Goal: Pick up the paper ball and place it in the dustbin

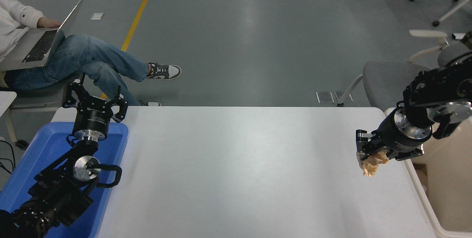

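A tan crumpled paper ball [371,164] hangs above the white table [239,164] near its right edge, held in my right gripper [368,153], which is shut on it. The right arm reaches in from the right edge, raised over the cream dustbin [438,193] at the table's right side. My left gripper [95,98] is parked at the lower left over a blue tray, its fingers spread open and empty.
A shallow blue tray [48,146] lies under the left arm at the table's left end. A person with a laptop [44,39] sits at the far left. Grey office chairs [398,83] stand beyond the table's far right corner.
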{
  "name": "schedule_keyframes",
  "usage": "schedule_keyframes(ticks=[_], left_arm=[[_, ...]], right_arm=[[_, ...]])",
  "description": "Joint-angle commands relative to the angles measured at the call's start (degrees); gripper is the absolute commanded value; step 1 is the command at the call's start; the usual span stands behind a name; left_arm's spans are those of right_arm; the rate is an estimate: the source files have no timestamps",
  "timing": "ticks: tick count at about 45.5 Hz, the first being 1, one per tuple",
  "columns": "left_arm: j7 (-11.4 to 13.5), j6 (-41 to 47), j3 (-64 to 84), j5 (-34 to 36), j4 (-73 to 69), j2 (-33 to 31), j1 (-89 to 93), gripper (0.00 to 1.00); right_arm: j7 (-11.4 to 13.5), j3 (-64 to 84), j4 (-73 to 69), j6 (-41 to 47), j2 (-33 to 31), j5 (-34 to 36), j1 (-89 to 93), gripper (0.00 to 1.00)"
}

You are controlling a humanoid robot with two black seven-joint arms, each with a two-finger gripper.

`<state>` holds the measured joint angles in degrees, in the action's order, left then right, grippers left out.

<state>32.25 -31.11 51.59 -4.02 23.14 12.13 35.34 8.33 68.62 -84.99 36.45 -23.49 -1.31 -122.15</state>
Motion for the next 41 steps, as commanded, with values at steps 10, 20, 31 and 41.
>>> schedule_keyframes(ticks=[10,20,31,41], left_arm=[[0.0,0.0,0.0,0.0,0.0,0.0,0.0,0.99],[0.0,0.0,0.0,0.0,0.0,0.0,0.0,0.99],[0.0,0.0,0.0,0.0,0.0,0.0,0.0,0.99],[0.0,0.0,0.0,0.0,0.0,0.0,0.0,0.99]], right_arm=[[0.0,-0.2,-1.7,8.5,-0.9,3.9,-19.4,0.00],[0.0,0.6,-1.5,8.5,-0.9,4.2,-19.5,0.00],[0.0,13.6,1.9,8.5,-2.0,4.2,-19.0,0.00],[0.1,19.8,3.7,-2.1,-16.5,2.6,-17.5,0.00]])
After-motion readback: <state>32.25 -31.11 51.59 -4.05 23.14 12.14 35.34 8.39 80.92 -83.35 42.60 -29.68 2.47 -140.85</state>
